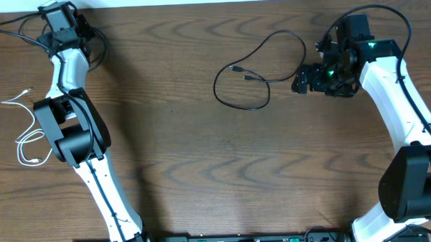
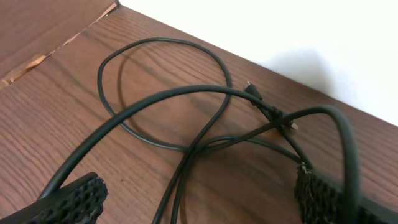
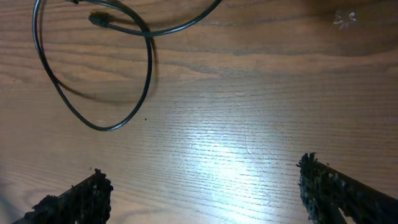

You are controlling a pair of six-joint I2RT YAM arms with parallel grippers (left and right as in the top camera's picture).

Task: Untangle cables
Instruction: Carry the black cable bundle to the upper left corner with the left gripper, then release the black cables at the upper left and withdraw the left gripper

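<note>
One black cable (image 1: pixel 242 106) lies in a loose loop right of the table's middle, both plugs inside the loop. My right gripper (image 1: pixel 300 82) is open and empty just right of it; in the right wrist view (image 3: pixel 199 193) the loop (image 3: pixel 149 68) and a plug (image 3: pixel 99 20) lie ahead at upper left. My left gripper (image 1: pixel 59 17) is at the far left corner, open. In the left wrist view (image 2: pixel 199 199) another black cable (image 2: pixel 124 118) lies looped and crossed over itself, strands passing between the fingers, plug (image 2: pixel 252 88) beyond. The white cable (image 1: pixel 19 151) lies alone at the left edge.
The table's far edge and a white wall (image 2: pixel 298 31) are close behind the left cable. The left arm (image 1: pixel 79 140) stretches along the table's left side next to the white cable. The right arm (image 1: pixel 405 107) stands along the right side.
</note>
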